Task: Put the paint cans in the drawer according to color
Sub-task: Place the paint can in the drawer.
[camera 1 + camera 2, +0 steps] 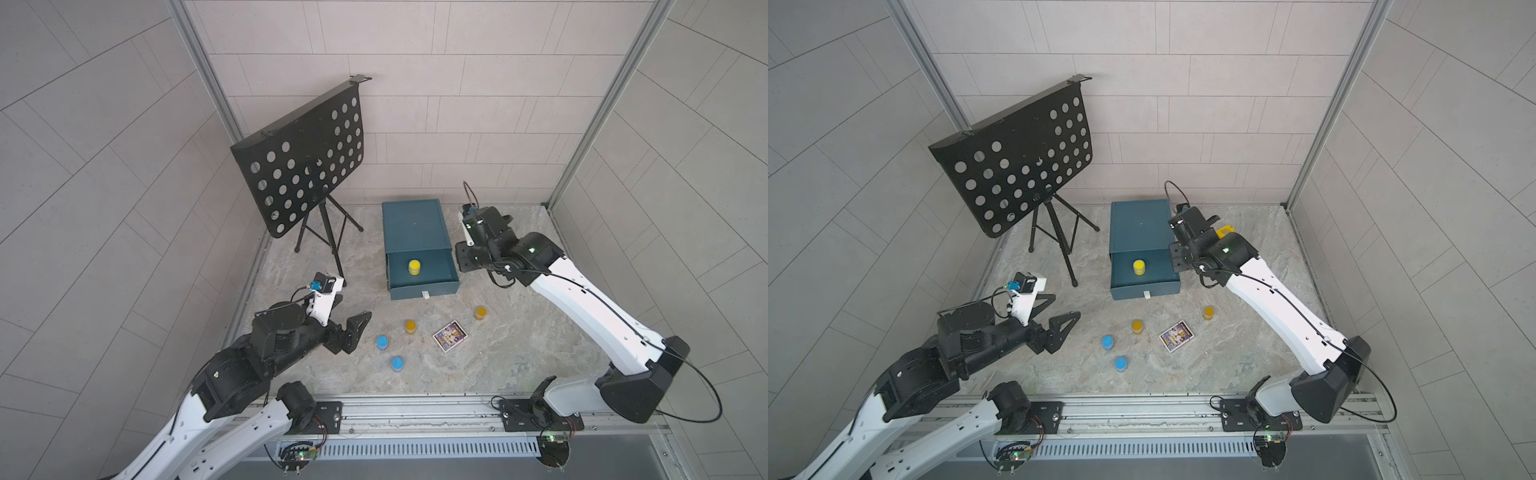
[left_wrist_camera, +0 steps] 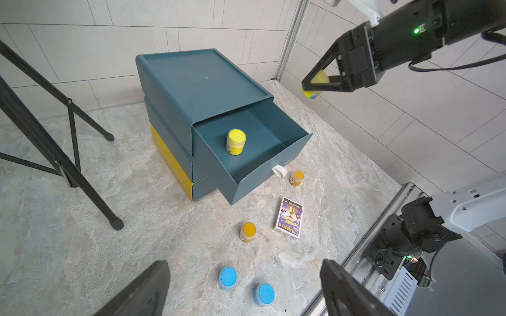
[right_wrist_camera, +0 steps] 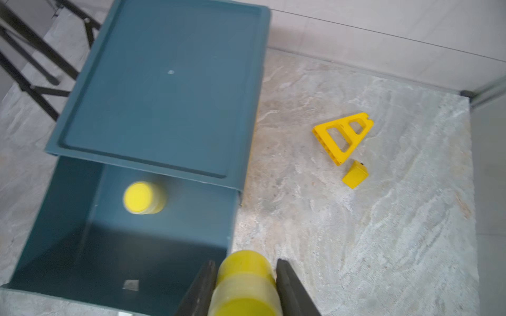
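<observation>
**R gripper w/ yellow can at drawer edge; 1 yellow already in**

R gripper (image 3: 244, 275): clamped on held can (image 3: 246, 301), a bright yellow one, w/ one finger on each side of its body. The left wrist view shows the same grip (image 2: 319, 82) up in the air, well above the table (image 1: 498, 353). The held can is hidden in both top views. In the right wrist view it overlaps the right front corner of the drawer (image 1: 424, 289). Whether it is over the drawer or just beside it: cannot tell.

Drawer: top tier of the teal unit (image 2: 197, 82), pulled out toward the robot. A 2nd yellow can (image 1: 414, 267) stands upright on its floor, nearer the back, touching no wall.

L gripper (image 1: 1065, 305): jaws wide apart, nothing btwn them. It hovers left of the blue cans, apart from them.

On the table in front of the drawer, all upright:
- amber cans: one (image 1: 410, 326) near centre, one (image 1: 480, 313) further right.
- blue cans: one (image 1: 382, 342) and one (image 1: 397, 363), close together but not touching, nearest the L gripper.
- card box (image 1: 450, 336) lies flat btwn the two amber cans.

Other: a black stand (image 1: 299, 162) is at back left. A yellow frame (image 3: 322, 136) and a block (image 3: 354, 175) lie right of the unit, just apart from each other.
</observation>
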Robot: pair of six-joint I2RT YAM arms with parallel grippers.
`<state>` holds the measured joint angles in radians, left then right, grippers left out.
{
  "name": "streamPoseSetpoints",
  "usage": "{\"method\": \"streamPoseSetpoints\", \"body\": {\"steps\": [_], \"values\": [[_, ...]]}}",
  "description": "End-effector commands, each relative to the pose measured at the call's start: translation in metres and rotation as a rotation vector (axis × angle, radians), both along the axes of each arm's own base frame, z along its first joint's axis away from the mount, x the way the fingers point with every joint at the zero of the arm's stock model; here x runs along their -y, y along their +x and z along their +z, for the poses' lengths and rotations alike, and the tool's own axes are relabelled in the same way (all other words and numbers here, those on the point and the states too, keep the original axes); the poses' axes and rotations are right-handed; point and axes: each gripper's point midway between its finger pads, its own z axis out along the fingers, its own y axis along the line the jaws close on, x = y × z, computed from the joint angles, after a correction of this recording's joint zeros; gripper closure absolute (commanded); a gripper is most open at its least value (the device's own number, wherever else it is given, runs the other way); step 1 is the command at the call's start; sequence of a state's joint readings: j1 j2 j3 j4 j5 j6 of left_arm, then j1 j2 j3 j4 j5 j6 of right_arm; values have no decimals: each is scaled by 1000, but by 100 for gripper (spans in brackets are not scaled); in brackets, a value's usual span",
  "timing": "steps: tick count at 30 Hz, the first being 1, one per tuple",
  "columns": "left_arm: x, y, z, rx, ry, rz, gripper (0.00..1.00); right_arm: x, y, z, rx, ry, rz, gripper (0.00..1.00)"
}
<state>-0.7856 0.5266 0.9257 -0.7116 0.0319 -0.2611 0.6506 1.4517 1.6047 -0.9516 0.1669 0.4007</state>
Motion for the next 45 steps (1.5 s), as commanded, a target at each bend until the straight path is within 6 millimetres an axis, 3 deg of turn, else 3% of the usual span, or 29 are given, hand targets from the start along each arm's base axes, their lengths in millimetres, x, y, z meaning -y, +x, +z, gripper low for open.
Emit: {"method": "streamPoseSetpoints", "body": {"steps": [1, 8, 21, 28, 32, 38, 45], "values": [[-3, 1, -5, -2, 11, 11, 7, -5, -5, -18, -72, -92, 4, 71], [-5, 2, -4, 2, 11, 24, 8, -34, -3, -46, -133, -139, 54, 72], [-7, 4, -4, 0, 3, 36, 8, -50, 14, -90, -222, -127, 48, 70], [-7, 4, -3, 0, 2, 38, 8, -49, 17, -94, -226, -109, 40, 54], [-8, 4, -4, -1, 1, 39, 8, -48, 16, -84, -205, -94, 39, 47], [-7, 6, -5, -5, 3, 41, 8, -38, 5, -40, -113, -63, 31, 45], [-8, 7, -5, -6, 3, 49, 8, -21, -35, -8, -33, -61, 39, 52]]}}
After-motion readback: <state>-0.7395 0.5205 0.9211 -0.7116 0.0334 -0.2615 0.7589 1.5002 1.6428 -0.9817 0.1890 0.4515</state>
